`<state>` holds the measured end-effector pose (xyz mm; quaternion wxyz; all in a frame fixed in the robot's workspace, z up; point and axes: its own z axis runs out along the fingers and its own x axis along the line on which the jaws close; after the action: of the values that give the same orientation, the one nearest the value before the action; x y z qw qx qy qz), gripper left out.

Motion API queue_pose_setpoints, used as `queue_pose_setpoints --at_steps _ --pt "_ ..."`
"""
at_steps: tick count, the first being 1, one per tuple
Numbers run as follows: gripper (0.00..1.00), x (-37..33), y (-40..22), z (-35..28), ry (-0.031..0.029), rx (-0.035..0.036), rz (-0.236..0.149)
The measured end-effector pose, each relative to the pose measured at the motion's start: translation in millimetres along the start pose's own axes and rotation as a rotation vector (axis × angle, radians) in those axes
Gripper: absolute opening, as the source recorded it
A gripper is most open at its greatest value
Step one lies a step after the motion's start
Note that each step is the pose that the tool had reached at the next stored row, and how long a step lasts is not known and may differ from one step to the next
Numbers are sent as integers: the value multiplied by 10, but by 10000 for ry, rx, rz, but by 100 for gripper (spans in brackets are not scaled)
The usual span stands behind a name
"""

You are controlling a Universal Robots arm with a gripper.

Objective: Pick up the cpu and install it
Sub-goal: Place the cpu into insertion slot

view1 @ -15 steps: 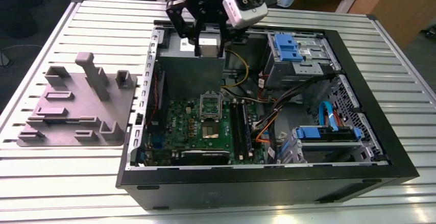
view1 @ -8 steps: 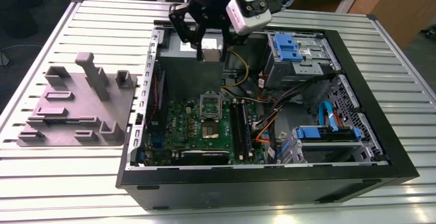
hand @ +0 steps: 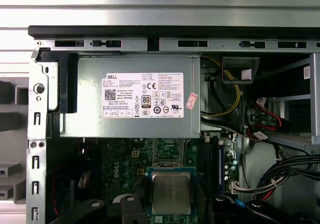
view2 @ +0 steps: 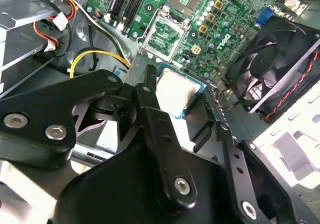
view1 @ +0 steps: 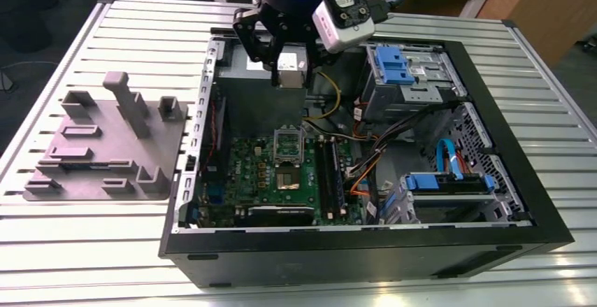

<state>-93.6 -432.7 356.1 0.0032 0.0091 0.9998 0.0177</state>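
Carrying cpu (hand: 171,191) clamped in tool (view1: 290,75) above case (view1: 373,258), open socket (view1: 287,141) at six o'clock in exterior view; probably calls for squaring up, gentle lowering.

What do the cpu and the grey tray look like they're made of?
The cpu: a metal top, going by its dull silver sheen, on a blue-green board-like rim. The tray: probably moulded plastic, matte grey all over with no shine.

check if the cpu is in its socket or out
Out. The gripper holds the cpu up above the board; the socket sits bare.
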Motion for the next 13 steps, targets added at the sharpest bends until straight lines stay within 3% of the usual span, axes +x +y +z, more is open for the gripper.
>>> queue_pose_setpoints --at_steps 13 --pt "47 -1 -37 4 0 1 0"
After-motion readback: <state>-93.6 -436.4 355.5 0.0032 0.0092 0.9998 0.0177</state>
